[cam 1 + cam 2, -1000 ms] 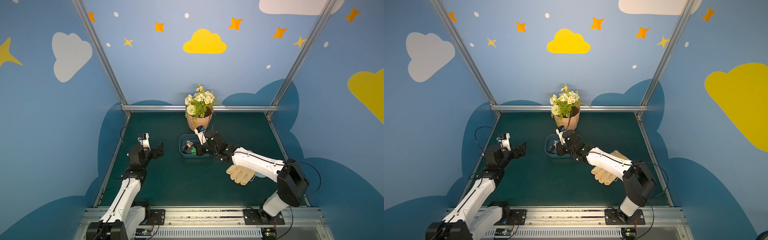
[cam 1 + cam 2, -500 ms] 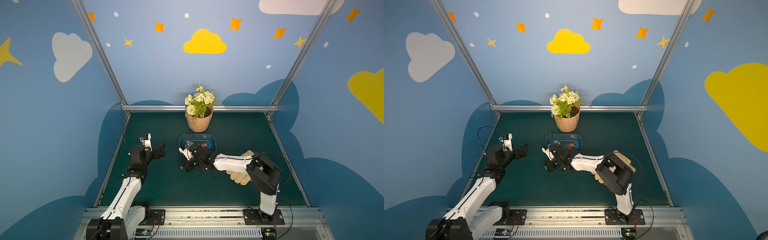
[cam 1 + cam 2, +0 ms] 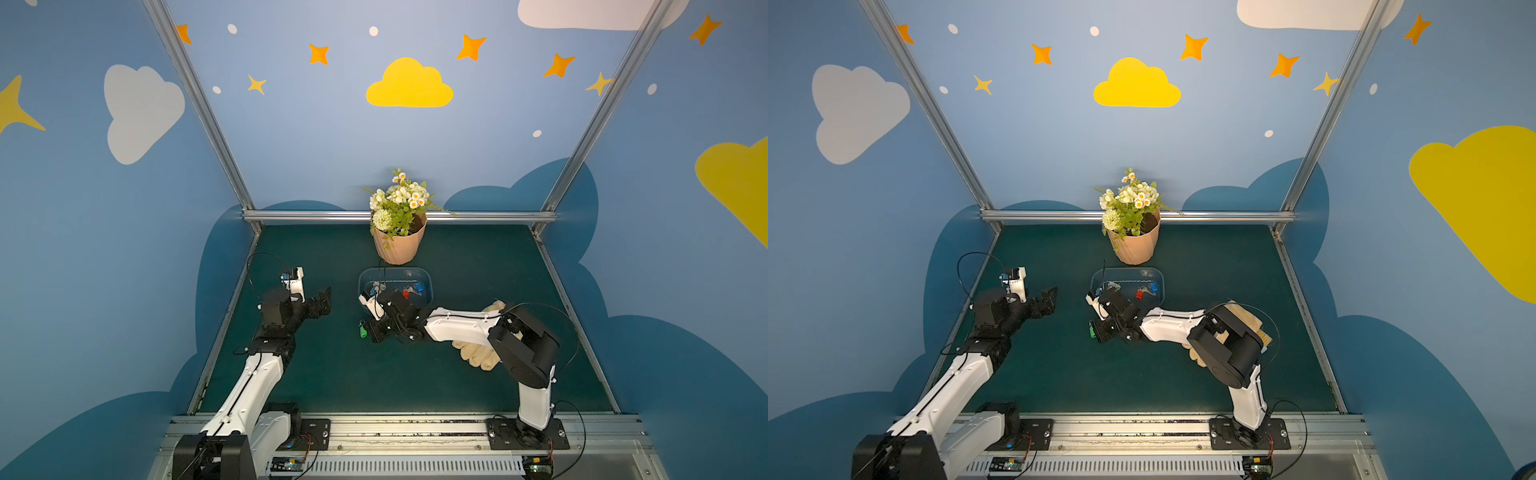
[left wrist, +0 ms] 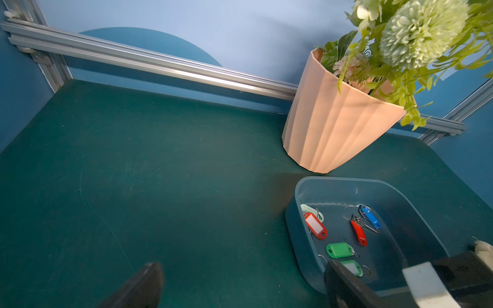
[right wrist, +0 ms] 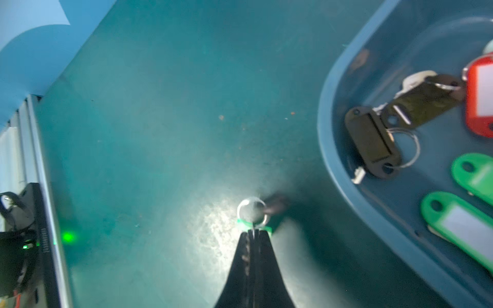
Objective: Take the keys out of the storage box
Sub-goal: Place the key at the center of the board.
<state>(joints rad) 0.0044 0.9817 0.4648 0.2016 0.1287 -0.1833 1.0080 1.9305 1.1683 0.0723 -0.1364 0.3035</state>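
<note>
Right pincer (image 5: 253,232) clamped on green-tagged silver key (image 3: 363,331) just beside translucent blue-grey plastic storage box (image 3: 395,271), left pincer (image 3: 323,302) open; set it low on green desk (image 3: 332,374) before releasing, other keys (image 4: 338,249) wait inside.

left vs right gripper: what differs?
The left gripper is open and empty; the right gripper is shut on a green-tagged key. The left gripper hovers apart from the storage box; the right gripper is close outside it. Both are black, and neither is inside the box.

Green tag (image 5: 242,222) mostly hidden in right claw (image 5: 253,232); key (image 5: 275,204) blurred.
</note>
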